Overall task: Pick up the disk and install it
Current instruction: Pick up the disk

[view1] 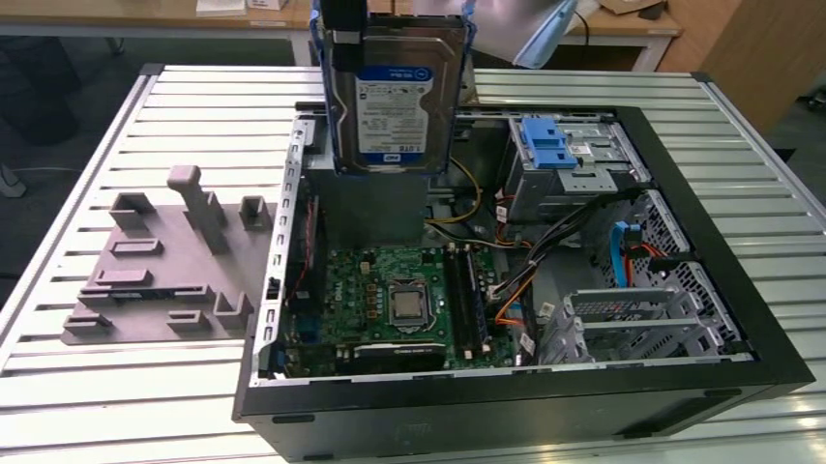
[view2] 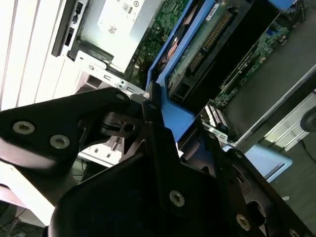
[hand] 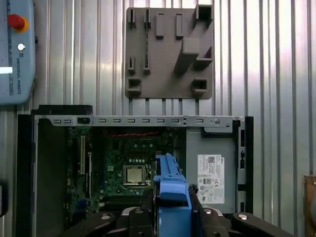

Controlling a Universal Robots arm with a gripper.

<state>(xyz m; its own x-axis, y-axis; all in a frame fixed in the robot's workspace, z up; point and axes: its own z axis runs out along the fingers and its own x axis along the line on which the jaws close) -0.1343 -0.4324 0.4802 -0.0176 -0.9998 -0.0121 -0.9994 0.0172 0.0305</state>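
The disk — top cut off — between fingers above case

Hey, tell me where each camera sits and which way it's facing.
Exterior view: off-robot, angled down on the open case; the claw holds the disk above it.
First wrist view: wrist-mounted, straight down past the claw onto the case.
Second wrist view: beside the claw, along the disk's circuit side.
Shared: all show the disk.

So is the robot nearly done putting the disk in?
About halfway. Picked up: the gripper is clamped on the disk, holding it upright above the open computer case. Left: the disk is not installed anywhere inside yet.
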